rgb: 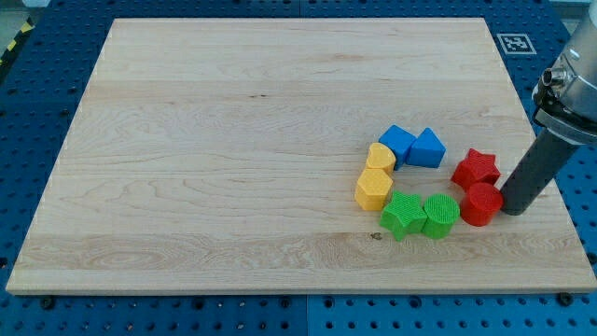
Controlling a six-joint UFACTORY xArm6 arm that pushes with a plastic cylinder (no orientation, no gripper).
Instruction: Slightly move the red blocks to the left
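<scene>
A red star block point(476, 168) and a red round block point(481, 203) sit close together, one above the other, at the board's right. My tip point(514, 211) stands just right of the red round block, touching or almost touching it. Left of the red blocks are a green round block point(440, 216) and a green star block point(403, 214). Two blue blocks point(396, 143) point(427, 148) lie at the upper left of the red ones. Two yellow blocks point(380, 156) point(374, 188) lie at the group's left.
The wooden board point(233, 140) rests on a blue perforated table. The board's right edge is just right of my rod. A black-and-white marker tag point(515, 43) sits off the board's top right corner.
</scene>
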